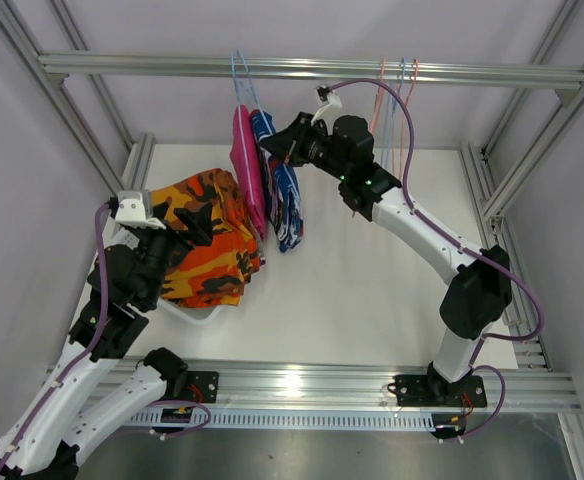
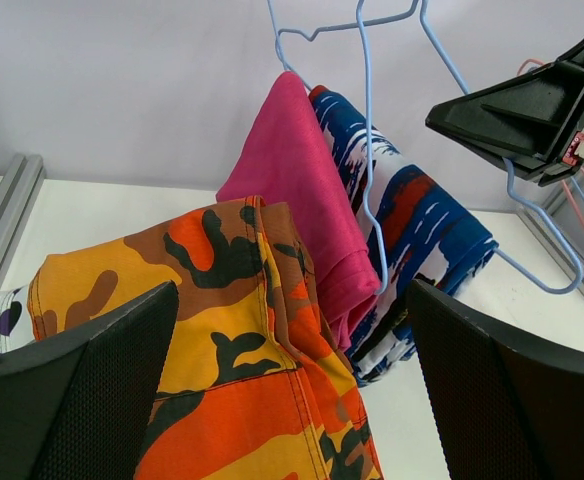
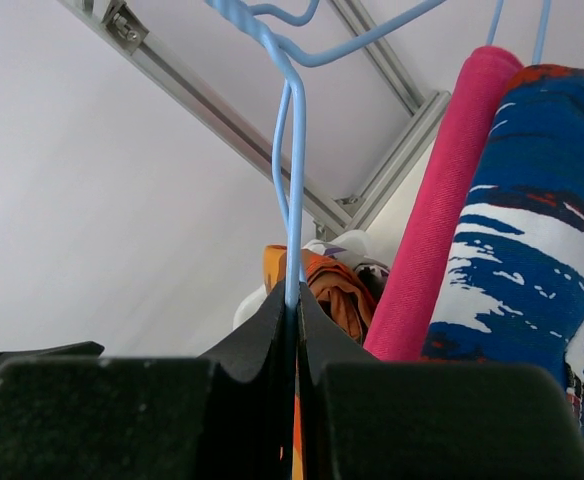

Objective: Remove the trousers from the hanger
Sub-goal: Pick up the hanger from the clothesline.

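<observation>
The right gripper (image 3: 294, 312) is clamped on the blue hanger (image 3: 294, 150), probably to steady it. The left gripper (image 2: 290, 300) is wide apart, empty.

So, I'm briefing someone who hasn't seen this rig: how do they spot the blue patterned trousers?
Start at the metal crossbar at the back of the frame, where blue wire hangers hang. Two pairs hang there side by side; the blue patterned trousers are streaked with white and red, unlike the plain pink pair beside them.
</observation>
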`<state>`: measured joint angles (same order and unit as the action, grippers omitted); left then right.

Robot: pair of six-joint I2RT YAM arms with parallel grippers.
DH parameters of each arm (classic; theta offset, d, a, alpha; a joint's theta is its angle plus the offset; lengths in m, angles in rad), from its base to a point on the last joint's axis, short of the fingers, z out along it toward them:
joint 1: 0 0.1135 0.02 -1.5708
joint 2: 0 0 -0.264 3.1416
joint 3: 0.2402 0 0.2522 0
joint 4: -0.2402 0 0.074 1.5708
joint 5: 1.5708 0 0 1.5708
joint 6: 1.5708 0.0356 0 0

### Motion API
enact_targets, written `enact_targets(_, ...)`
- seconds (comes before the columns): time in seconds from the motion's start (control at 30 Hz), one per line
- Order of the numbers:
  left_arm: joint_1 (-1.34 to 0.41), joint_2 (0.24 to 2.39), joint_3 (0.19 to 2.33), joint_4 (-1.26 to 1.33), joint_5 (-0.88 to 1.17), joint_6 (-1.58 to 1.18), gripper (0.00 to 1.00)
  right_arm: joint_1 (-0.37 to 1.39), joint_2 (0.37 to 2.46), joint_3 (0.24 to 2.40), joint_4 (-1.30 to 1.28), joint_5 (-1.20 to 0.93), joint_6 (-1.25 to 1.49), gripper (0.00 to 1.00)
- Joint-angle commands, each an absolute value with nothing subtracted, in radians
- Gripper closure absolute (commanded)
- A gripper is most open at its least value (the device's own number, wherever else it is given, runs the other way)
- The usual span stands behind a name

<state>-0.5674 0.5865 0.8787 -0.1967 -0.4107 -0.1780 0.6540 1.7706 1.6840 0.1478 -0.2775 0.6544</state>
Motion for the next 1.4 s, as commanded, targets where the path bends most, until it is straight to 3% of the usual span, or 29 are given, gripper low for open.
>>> enact_targets(0.0, -0.574, 0.586, 0.874, -0.175, -0.391, -0.184, 0.01, 0.657, 1.680, 1.770, 0.344, -0.264, 0.653, 1.00)
enact_targets(0.97, -0.578, 0.588, 0.876, -0.175, -0.388, -0.184, 0.00, 0.683, 1.540, 1.686, 0.356, -0.075, 0.580, 1.00)
enact_targets(1.37, -0.595, 0.603, 0.879, -0.175, -0.348, -0.176, 0.01, 0.735, 1.339, 1.514, 0.290, 0.055, 0.474, 1.00)
